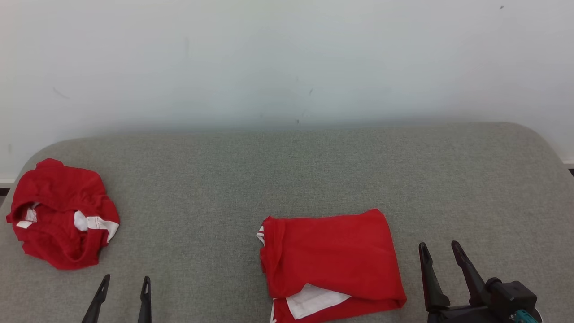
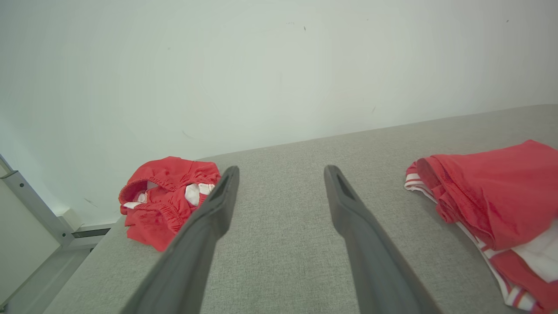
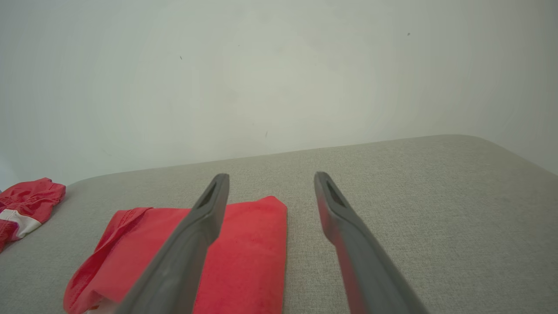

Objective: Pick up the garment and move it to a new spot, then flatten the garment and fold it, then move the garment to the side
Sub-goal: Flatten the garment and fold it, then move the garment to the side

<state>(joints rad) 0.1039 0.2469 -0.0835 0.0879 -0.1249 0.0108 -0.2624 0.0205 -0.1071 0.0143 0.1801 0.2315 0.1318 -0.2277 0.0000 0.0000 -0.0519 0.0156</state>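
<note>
In the lower middle of the head view, the folded garment (image 1: pixel 329 262) lies flat on the grey padded surface (image 1: pixel 287 170). It is a red rectangle with a white inner panel (image 1: pixel 314 299) peeping out at its lower edge. At the far left of that view a second, crumpled garment (image 1: pixel 60 215) sits in a heap, well apart from the first. The left gripper (image 1: pixel 126 278) rises from the lower left. The right gripper (image 1: pixel 438 244) rises from the lower right, just beside the folded piece's right edge. Both have their fingers spread wide, hold nothing and touch no cloth.

The fold looks done, so what seems left is shifting the folded piece aside. The chief risk is that the fold comes undone. A pinch that catches only the top layer would lift it off the layers beneath, and the loose white panel would likely slide out. A one-sided grasp from the right could drag the stack, so that its far side trails and bunches on the woven surface. Fingers driven too low may dig into the padding rather than slip under the cloth. The target could also be mistaken, since both pieces are the same red and the left gripper stands nearer the heap than the folded piece.
</note>
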